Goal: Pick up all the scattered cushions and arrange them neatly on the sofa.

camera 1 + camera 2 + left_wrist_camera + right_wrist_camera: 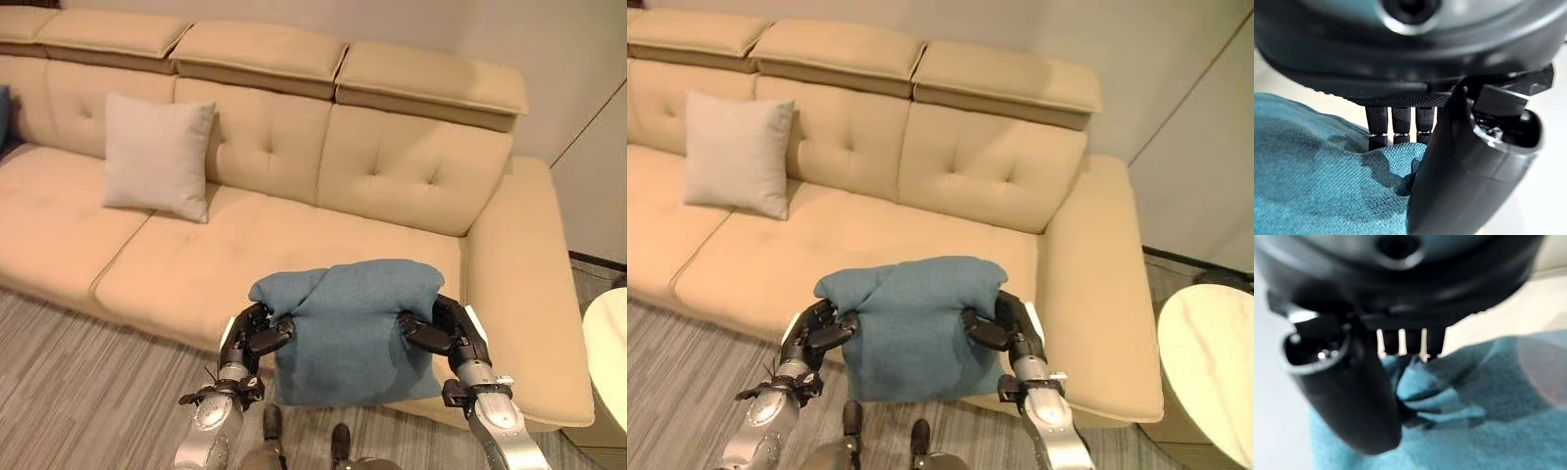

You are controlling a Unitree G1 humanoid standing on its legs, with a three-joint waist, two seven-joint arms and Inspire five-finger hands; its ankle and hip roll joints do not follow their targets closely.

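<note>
Beige sofa (392, 245) fills your left eye view, with a pale cushion (157, 155) leaning on its backrest at the left; your left hand (253, 338) and right hand (446, 333) hold a blue cushion (353, 328) between them, above the seat's front edge. Your left wrist view shows fingers (1393, 125) and thumb pinching the blue cloth; your right wrist view shows the same pinch.

- One blue cushion (353, 328) was there.
- One beige cushion (155, 155) was there.
- One sofa (411, 176) was there.
- One round table (1210, 367) was there.
- Two hands: left hand (251, 338), right hand (446, 333).
</note>
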